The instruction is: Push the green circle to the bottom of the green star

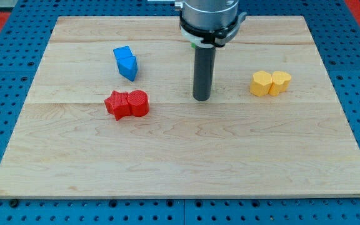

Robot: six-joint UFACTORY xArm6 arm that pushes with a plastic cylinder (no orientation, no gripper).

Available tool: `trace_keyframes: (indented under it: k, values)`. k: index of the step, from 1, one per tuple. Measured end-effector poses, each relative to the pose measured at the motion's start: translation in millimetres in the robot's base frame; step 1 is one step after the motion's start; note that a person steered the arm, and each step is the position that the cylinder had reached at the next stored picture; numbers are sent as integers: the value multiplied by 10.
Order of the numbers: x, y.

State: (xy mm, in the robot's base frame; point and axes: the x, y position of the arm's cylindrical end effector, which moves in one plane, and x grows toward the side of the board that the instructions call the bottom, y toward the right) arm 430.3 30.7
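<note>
My tip [202, 98] rests on the wooden board [180, 162] a little above its middle. A small sliver of green [194, 44] shows at the left edge of the rod's upper end, under the arm's collar. I cannot tell its shape or whether it is the green circle or the green star. The rest of any green block is hidden behind the rod and the arm. No other green shows on the board.
Two blue blocks [125, 62] touch each other at the upper left. A red star [115, 104] and a red circle [139, 103] touch at the left of my tip. Two yellow blocks [261, 83] [280, 82] touch at the right.
</note>
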Motion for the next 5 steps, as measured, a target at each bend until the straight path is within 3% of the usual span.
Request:
trace_keyframes:
  k: [5]
  values:
    - [-965, 145]
